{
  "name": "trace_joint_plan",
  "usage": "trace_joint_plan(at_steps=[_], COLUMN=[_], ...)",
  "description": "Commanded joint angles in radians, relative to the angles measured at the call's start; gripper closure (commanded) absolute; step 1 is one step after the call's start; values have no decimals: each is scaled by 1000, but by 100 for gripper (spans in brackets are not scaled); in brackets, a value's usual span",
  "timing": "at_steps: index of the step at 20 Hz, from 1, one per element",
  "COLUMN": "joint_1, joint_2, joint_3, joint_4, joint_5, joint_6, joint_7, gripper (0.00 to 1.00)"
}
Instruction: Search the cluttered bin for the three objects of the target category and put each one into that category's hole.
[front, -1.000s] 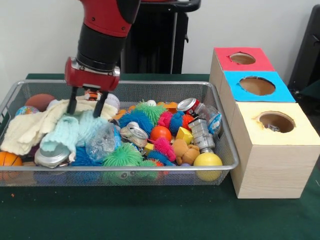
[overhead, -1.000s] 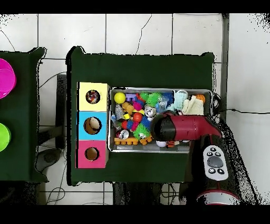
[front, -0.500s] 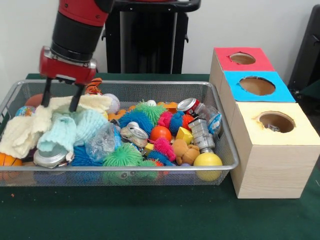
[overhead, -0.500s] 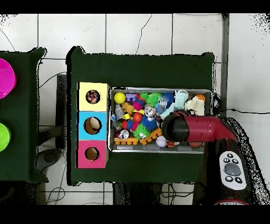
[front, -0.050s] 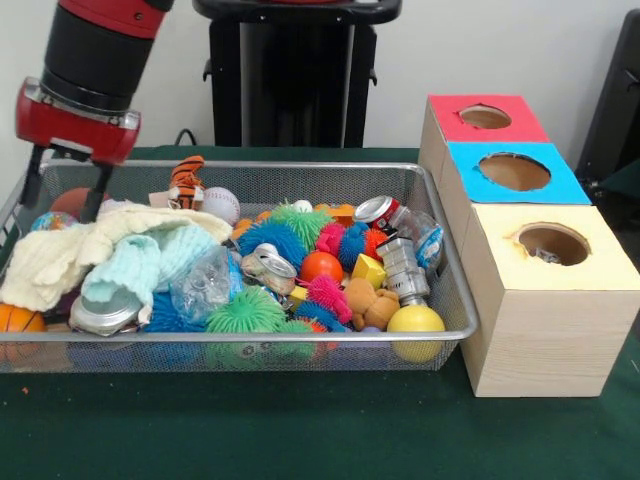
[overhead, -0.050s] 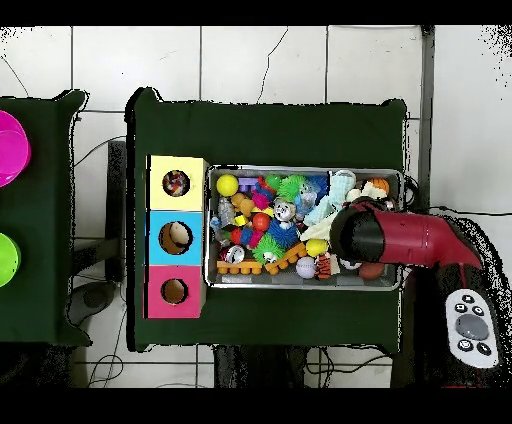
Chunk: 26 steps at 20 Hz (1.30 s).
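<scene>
My gripper (front, -0.050s: 62, 195) hangs open and holds nothing, over the far left corner of the wire bin (front, -0.050s: 300, 166), just above a cream cloth (front, -0.050s: 60, 255) and a brown ball (front, -0.050s: 72, 200). The bin holds crushed cans (front, -0.050s: 270, 265) (front, -0.050s: 403, 268) (front, -0.050s: 378, 210), a tin lid (front, -0.050s: 100, 315), spiky rubber balls (front, -0.050s: 245, 312), a yellow ball (front, -0.050s: 415, 320), a teddy (front, -0.050s: 368, 302) and a tiger toy (front, -0.050s: 185, 180). To its right stand the red hole (front, -0.050s: 485, 117), blue hole (front, -0.050s: 515, 172) and yellow hole (front, -0.050s: 552, 243). In the overhead view my arm (overhead, -0.050s: 400, 238) covers the bin's right end and hides the gripper.
A light blue cloth (front, -0.050s: 150, 255) and a clear plastic bag (front, -0.050s: 205, 282) lie over other things in the bin's left half. A basketball (front, -0.050s: 18, 320) sits at the front left corner. Something metallic shows inside the yellow hole. Green cloth (front, -0.050s: 300, 430) covers the table.
My gripper has travelled left across the bin in the front view and risen a little, staying open. The cream cloth has shifted and settled, and the tiger toy and a baseball now show clearly.
</scene>
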Motion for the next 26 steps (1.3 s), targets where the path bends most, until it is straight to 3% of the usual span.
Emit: trace_joint_plan(at_steps=[1, 5, 9, 17, 23, 26], joint_1=[-71, -178, -214, -153, -53, -43], joint_2=[100, 172, 187, 189, 169, 155], joint_3=[201, 369, 440, 401, 293, 291], joint_4=[-23, 6, 37, 42, 69, 106], joint_5=[-43, -62, -101, -149, -103, -62], joint_6=[24, -94, -155, -223, -220, -235], joint_7=[-159, -199, -173, -34, 105, 153], gripper=[0, 0, 0, 0, 0, 0])
